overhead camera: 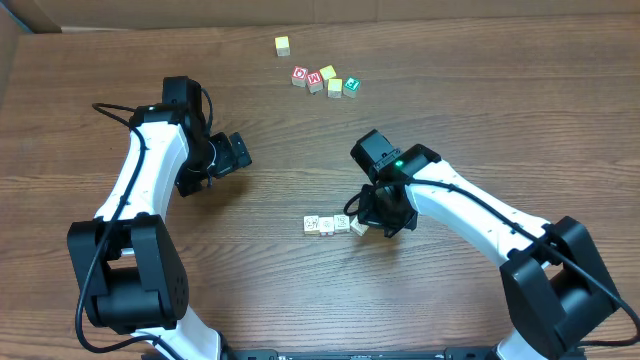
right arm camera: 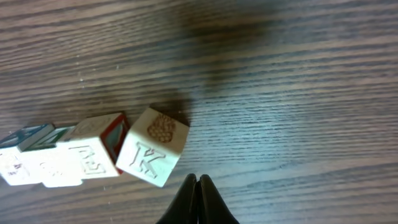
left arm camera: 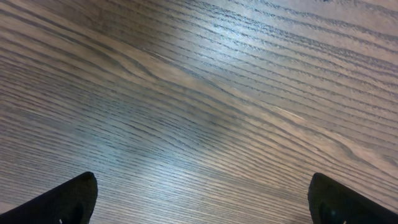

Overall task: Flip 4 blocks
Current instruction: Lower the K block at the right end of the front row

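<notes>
The right claw (right arm camera: 198,198) is pressed together, tips empty, parked just beside the K block (right arm camera: 152,147)! That cube sits skewed at the right end of the row of 4 blocks (overhead camera: 327,224) on the counter (right arm camera: 298,93), its corner against the red-faced neighbour (right arm camera: 99,149). Meanwhile the left claw (left arm camera: 202,202) hangs spread wide over bare wood, well apart from the action. My read: straightening the end cube is the step in hand. Next, the tips need to stay shut and nudge the K block square against the row without knocking the other 3.
</notes>
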Controlling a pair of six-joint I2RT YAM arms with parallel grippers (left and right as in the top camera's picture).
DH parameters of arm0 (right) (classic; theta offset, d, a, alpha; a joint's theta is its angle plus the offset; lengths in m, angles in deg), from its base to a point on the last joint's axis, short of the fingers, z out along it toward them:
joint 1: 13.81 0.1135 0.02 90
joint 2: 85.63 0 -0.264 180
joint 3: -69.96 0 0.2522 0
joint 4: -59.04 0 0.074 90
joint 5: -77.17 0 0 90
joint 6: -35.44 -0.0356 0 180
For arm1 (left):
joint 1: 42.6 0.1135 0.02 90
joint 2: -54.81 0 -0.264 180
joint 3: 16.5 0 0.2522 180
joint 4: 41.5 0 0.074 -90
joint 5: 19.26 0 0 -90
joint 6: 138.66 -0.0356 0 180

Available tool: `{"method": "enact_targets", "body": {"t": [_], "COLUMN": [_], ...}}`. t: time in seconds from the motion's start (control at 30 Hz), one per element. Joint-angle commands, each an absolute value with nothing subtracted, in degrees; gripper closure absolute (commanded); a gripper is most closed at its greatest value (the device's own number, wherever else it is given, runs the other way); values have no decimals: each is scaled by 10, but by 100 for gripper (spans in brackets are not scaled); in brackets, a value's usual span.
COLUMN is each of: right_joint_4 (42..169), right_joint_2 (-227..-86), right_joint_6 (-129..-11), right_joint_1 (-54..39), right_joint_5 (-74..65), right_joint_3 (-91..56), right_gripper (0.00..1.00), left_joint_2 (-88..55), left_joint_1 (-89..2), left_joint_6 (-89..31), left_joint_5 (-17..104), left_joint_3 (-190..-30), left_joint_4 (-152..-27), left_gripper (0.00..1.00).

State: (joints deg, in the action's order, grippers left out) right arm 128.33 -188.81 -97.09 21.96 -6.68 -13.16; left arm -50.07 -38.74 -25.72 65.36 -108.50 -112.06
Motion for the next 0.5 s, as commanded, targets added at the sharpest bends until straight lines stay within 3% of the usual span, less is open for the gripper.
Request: {"method": "enact_targets", "body": {"t": [0.0,0.47], "right_joint_4": [1272,1194], "right_joint_2": [-1886,-1886], "right_joint_6": [-992,-1013], "right_joint_1": [222,222], "right_joint_5": [-63,-63], "right_joint_3": [-113,-68], "right_gripper": [96,96], "left_joint_2": [-487,-487], "left_joint_1": [-389,-389], "left_joint_6": [-264,-264], "left_joint_5": [652,652], "left_joint_3": [-1091,-1091], "left_joint_4": [-1120,-1120], "left_gripper": [0,0]}}
